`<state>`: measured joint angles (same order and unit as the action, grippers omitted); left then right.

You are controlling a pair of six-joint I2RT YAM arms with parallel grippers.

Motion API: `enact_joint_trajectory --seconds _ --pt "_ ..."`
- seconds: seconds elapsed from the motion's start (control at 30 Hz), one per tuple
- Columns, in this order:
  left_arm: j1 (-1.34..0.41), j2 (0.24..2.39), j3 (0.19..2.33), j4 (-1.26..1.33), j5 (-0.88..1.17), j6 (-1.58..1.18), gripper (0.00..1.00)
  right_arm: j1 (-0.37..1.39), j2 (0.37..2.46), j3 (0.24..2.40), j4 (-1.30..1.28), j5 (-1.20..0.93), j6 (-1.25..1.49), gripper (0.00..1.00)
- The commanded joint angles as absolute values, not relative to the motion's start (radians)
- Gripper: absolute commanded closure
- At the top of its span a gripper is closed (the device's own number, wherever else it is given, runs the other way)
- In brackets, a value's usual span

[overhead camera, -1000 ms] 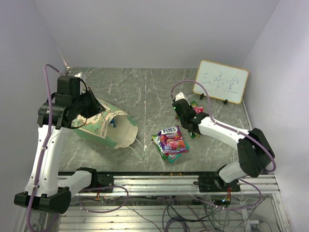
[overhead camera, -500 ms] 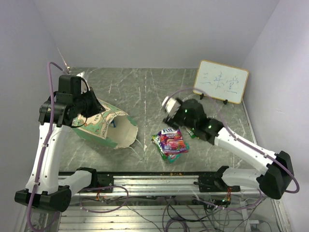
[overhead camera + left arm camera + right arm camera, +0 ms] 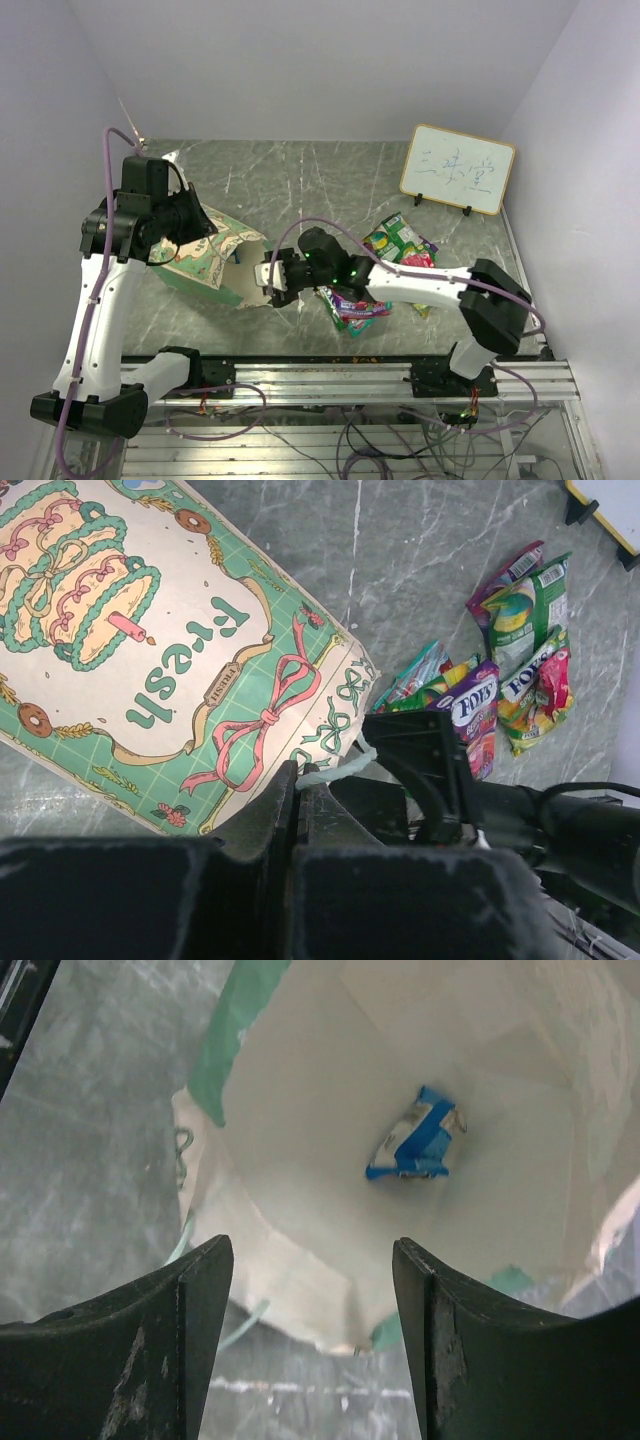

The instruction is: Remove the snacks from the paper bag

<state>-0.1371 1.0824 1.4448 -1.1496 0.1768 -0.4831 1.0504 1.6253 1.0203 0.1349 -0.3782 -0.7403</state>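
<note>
Your left gripper point(image 3: 300, 785) is clamped shut on the paper bag point(image 3: 205, 265). It looks like it has the cord handle, but the view's tight there. The bag lies on its side on the table point(image 3: 300, 180), mouth facing right. Your right gripper point(image 3: 312, 1250) sits at the mouth, jaws apart, holding nothing. 1 blue-white packet point(image 3: 415, 1140) is deep inside. Right of the bag: purple packet point(image 3: 355, 298), then green packets point(image 3: 400, 240), out on the table.

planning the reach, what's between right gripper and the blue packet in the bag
Just bare cream wall of the paper bag; right wrist view shows it.
</note>
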Motion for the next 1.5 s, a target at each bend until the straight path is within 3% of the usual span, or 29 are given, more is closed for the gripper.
enact_joint_trajectory --seconds 0.0,0.13,0.43,0.73,1.1,1.33,1.47 --pt "-0.132 1.065 1.455 -1.149 0.207 -0.46 0.93 1.065 1.695 1.039 0.365 -0.409 -0.719 0.36" --pt "-0.132 1.062 1.442 -1.157 0.221 -0.455 0.93 1.084 1.776 1.036 0.439 -0.34 -0.853 0.36" --pt "-0.132 1.078 1.438 -1.164 0.263 -0.471 0.93 1.102 1.936 1.052 0.705 -0.269 -0.796 0.42" --pt "-0.132 1.1 1.466 -1.182 0.3 -0.452 0.93 1.097 2.18 1.245 0.753 -0.223 -0.857 0.3" --pt "-0.133 1.077 1.453 -1.232 0.322 -0.426 0.93 1.065 2.401 1.475 0.686 -0.117 -0.81 0.23" --pt "-0.132 1.059 1.482 -1.277 0.285 -0.43 0.93 1.058 2.427 1.447 0.618 0.003 -0.778 0.3" --pt "-0.132 1.036 1.484 -1.307 0.247 -0.436 0.93 1.047 2.42 1.431 0.585 0.012 -0.749 0.48"
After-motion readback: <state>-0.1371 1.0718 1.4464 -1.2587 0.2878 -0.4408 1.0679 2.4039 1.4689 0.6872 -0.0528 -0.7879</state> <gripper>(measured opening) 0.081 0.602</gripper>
